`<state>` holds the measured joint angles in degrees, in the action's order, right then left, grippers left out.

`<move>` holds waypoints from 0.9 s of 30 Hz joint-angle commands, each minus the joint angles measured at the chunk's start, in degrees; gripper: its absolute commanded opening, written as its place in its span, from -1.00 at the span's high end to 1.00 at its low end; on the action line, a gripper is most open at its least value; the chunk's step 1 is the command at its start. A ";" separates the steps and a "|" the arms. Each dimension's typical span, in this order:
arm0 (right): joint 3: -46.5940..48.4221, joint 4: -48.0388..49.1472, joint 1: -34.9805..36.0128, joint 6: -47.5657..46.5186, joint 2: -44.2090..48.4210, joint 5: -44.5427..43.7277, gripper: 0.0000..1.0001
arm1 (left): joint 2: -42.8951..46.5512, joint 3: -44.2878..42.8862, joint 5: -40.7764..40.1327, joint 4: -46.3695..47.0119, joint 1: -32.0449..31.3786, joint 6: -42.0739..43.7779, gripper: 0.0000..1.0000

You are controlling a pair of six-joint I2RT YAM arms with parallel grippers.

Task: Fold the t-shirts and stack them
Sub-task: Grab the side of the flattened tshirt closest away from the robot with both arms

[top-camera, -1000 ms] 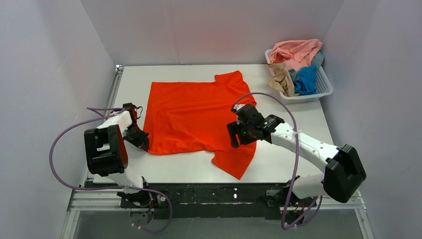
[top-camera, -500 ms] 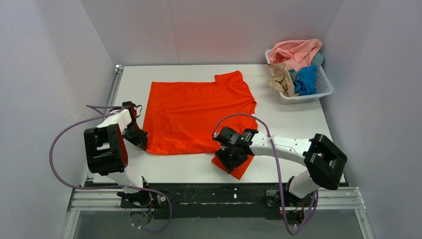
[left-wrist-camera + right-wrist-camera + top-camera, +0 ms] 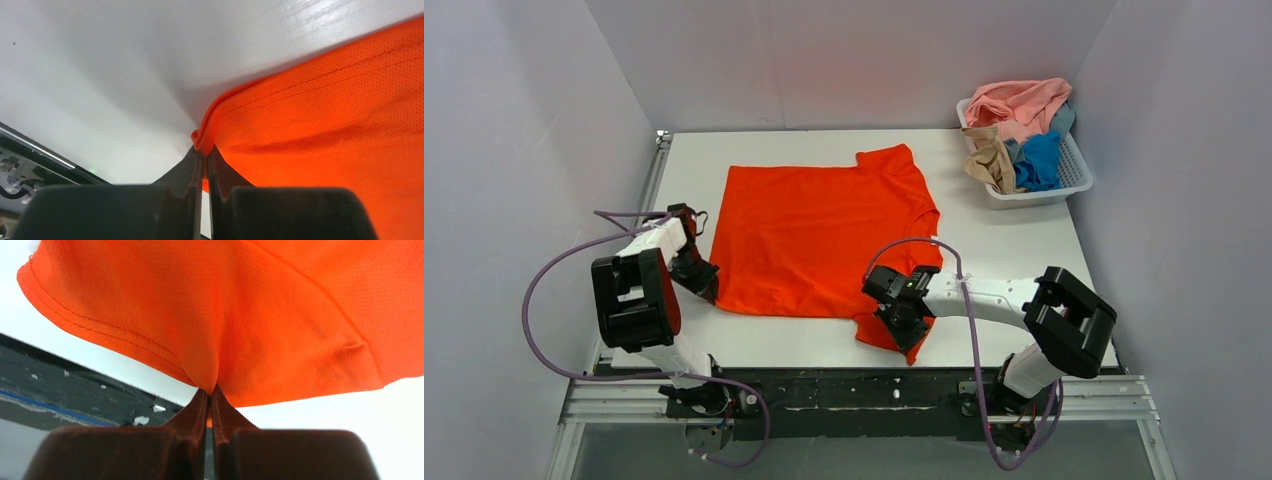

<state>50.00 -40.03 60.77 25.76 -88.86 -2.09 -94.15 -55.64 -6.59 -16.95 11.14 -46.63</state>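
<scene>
A bright orange-red t-shirt (image 3: 814,235) lies spread flat on the white table (image 3: 1024,235). My left gripper (image 3: 705,285) is shut on the shirt's near-left hem corner (image 3: 205,140), which bunches between the black fingers (image 3: 194,172). My right gripper (image 3: 902,322) is shut on the near sleeve (image 3: 894,330), and its cloth (image 3: 215,340) is pinched into a peak at the fingertips. Salmon pink (image 3: 1019,103), tan-beige (image 3: 990,160) and blue (image 3: 1038,162) t-shirts are heaped in the basket.
The white slatted basket (image 3: 1074,178) stands at the table's far right corner. Grey walls close in the left, back and right. The black front rail (image 3: 854,385) runs just past the near sleeve. Purple cables loop off both arms.
My right gripper moved from above the shirt down to the near sleeve and closed on it. The left gripper kept its hold and place.
</scene>
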 commanded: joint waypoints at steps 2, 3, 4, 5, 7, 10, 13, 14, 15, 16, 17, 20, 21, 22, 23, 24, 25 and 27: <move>-3.47 -5.80 0.55 3.30 6.92 7.95 0.97 | 5.87 3.36 -0.32 -12.97 0.46 -4.60 1.00; -3.91 -6.13 0.76 3.81 8.44 9.96 0.97 | 7.52 4.48 -1.33 -13.60 0.44 -5.30 1.00; -4.48 -6.38 1.01 4.16 9.85 11.86 0.97 | 9.13 5.35 -2.22 -14.61 0.46 -6.08 1.00; -4.81 -6.64 1.29 4.60 11.18 13.02 0.97 | 10.82 6.11 -2.59 -16.01 0.42 -6.55 1.00; -5.37 -6.91 1.45 5.14 13.65 14.09 0.97 | 13.66 7.65 -2.51 -16.80 0.38 -7.20 1.00; -4.68 -7.02 1.45 6.09 15.25 12.27 0.97 | 15.43 7.31 -2.18 -18.97 0.36 -7.95 1.00; -1.84 -8.82 1.38 6.82 14.89 8.92 0.97 | 17.13 6.08 -3.26 -21.02 0.33 -8.38 1.00; -0.60 -9.67 1.32 7.02 14.86 7.14 0.97 | 17.88 5.94 -3.82 -21.20 0.36 -8.39 1.00; 0.65 -10.23 1.06 7.09 14.75 5.52 0.97 | 18.42 5.61 -4.39 -21.35 0.30 -8.39 1.00; 1.99 -10.66 0.53 7.19 14.57 3.93 0.97 | 18.57 5.15 -4.73 -21.58 0.31 -8.48 1.00; 3.41 -10.91 -0.32 7.09 14.28 3.25 0.97 | 18.48 4.42 -4.45 -21.70 0.30 -8.66 1.00; 7.84 -11.21 -3.82 5.39 13.36 1.59 0.97 | 17.25 2.21 -2.41 -21.47 0.34 -8.98 1.00; 9.04 -11.40 -5.39 4.51 13.17 -0.01 0.97 | 16.65 1.37 -2.15 -21.37 0.37 -9.07 1.00; 10.23 -11.42 -6.73 3.57 13.00 -0.89 0.97 | 15.72 0.45 -1.67 -21.44 0.38 -9.31 1.00; 11.12 -11.39 -8.17 2.41 12.62 -0.90 0.97 | 14.98 -0.48 -1.25 -21.46 0.33 -9.35 1.00; 12.23 -11.39 -9.67 1.23 11.91 -1.02 0.97 | 14.31 -1.28 -0.89 -21.39 0.30 -9.78 1.00; 13.34 -11.39 -11.11 0.76 11.24 -1.05 0.97 | 13.47 -1.98 -0.54 -21.20 0.35 -10.25 1.00; 15.55 -11.56 -13.42 -0.61 9.45 -2.06 0.97 | 11.67 -3.62 -0.29 -20.86 0.29 -10.79 1.00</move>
<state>60.60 -49.91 51.46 28.97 -76.71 -0.49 -79.20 -56.42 -7.68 -30.74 11.14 -55.57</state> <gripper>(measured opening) 0.031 0.024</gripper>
